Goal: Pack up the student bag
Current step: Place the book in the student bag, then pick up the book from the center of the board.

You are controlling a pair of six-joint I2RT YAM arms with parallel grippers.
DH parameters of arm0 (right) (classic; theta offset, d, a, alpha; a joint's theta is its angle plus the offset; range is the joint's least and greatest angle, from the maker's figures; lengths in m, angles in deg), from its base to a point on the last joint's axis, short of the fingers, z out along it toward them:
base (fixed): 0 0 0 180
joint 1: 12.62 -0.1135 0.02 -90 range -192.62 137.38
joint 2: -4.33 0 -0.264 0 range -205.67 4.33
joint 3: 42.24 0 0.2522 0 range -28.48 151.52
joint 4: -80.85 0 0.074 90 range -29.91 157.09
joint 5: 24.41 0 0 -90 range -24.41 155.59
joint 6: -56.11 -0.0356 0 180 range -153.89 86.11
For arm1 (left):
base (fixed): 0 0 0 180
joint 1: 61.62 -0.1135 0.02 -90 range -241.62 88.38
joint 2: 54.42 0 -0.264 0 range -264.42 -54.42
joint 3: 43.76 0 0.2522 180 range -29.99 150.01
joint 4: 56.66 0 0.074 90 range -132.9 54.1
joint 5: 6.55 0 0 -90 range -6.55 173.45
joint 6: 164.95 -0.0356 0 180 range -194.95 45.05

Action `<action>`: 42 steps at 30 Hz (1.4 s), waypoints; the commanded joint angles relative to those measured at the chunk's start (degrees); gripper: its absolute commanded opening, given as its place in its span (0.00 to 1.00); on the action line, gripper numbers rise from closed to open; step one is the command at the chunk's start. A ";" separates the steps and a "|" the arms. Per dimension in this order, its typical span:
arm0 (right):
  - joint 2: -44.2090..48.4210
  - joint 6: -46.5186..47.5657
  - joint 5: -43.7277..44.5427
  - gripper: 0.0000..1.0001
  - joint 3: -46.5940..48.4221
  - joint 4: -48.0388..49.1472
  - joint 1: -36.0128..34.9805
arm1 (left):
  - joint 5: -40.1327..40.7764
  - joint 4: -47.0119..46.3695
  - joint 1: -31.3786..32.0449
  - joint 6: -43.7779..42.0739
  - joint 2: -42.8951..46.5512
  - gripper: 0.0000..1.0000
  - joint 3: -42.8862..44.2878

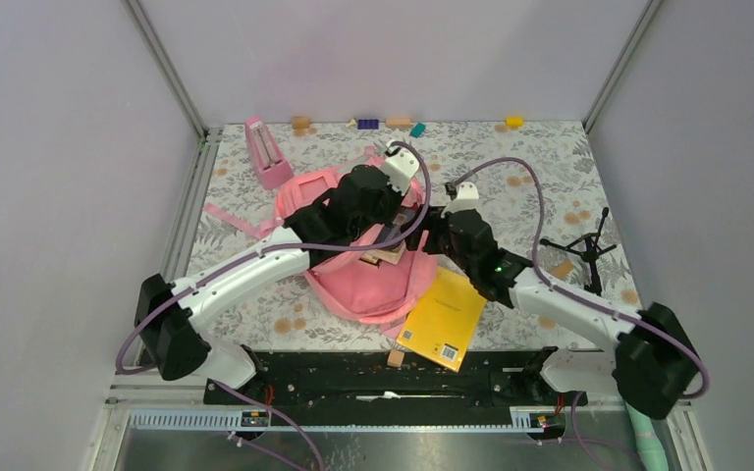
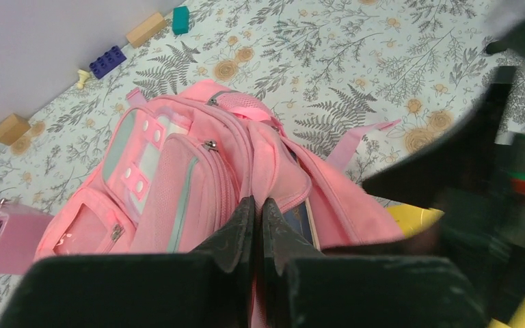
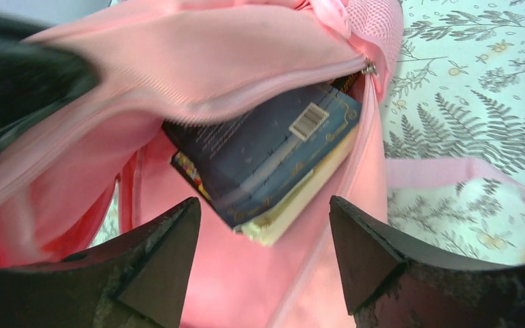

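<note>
The pink student bag (image 1: 373,287) lies in the middle of the table with its main opening held up. My left gripper (image 2: 260,205) is shut on the pink fabric edge of that opening and lifts it. A dark blue book with a barcode (image 3: 273,150) sits partly inside the bag (image 3: 212,55), one corner sticking out toward me. My right gripper (image 3: 264,203) is open and empty, its fingers on either side of that corner without touching it. In the top view the right gripper (image 1: 434,232) is at the bag's right side, close to the left gripper (image 1: 385,218).
A yellow book (image 1: 444,319) lies beside the bag's near right edge. A pink metronome-shaped object (image 1: 267,152) stands at the back left. Small blocks (image 1: 367,124) line the back wall. A small black tripod (image 1: 585,249) stands at the right.
</note>
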 commanded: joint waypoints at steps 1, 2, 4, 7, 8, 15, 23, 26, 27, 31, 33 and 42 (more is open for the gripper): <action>10.31 4.65 -2.79 0.78 0.63 -15.19 -0.19 | 0.85 -8.68 -2.30 0.07 -2.59 0.00 4.36; 12.54 4.19 -3.48 0.79 0.38 -18.90 0.08 | 0.97 -9.40 -2.56 -0.02 -3.46 0.00 4.64; 16.76 1.41 -5.11 0.81 -0.94 -27.29 0.77 | 1.56 -10.80 -3.14 -0.07 -5.20 0.00 4.88; 24.36 -3.86 -7.34 0.81 -4.74 -36.22 1.74 | 1.34 -11.23 -3.36 0.33 -6.22 0.00 5.18; 26.96 -5.95 -7.37 0.82 -6.28 -38.93 1.80 | 0.69 -11.44 -3.39 0.74 -5.98 0.00 4.92; 43.64 -19.98 -12.76 0.85 -16.60 -52.36 2.10 | -4.46 -12.41 -2.82 3.18 -1.15 0.65 0.35; 51.41 -25.74 -18.82 0.83 -21.71 -58.46 2.15 | -1.65 -8.02 4.61 6.98 7.37 0.91 -6.24; 51.26 -29.24 -21.96 0.82 -24.30 -58.61 2.11 | -1.53 -7.49 8.15 14.36 10.72 0.91 -11.70; 50.92 -29.99 -22.85 0.82 -25.10 -58.67 2.15 | -2.20 -7.46 9.00 17.09 11.56 0.91 -13.70; 50.18 -30.14 -23.04 0.82 -25.52 -59.52 2.13 | -2.84 -8.28 12.47 27.80 13.04 0.90 -20.87; 49.74 -30.07 -22.58 0.83 -25.31 -59.17 2.12 | -2.80 -9.63 14.64 31.97 13.03 0.89 -23.95; 47.43 -36.44 -25.89 0.83 -32.19 -48.39 1.97 | -6.54 -18.20 18.07 44.67 8.85 0.87 -33.20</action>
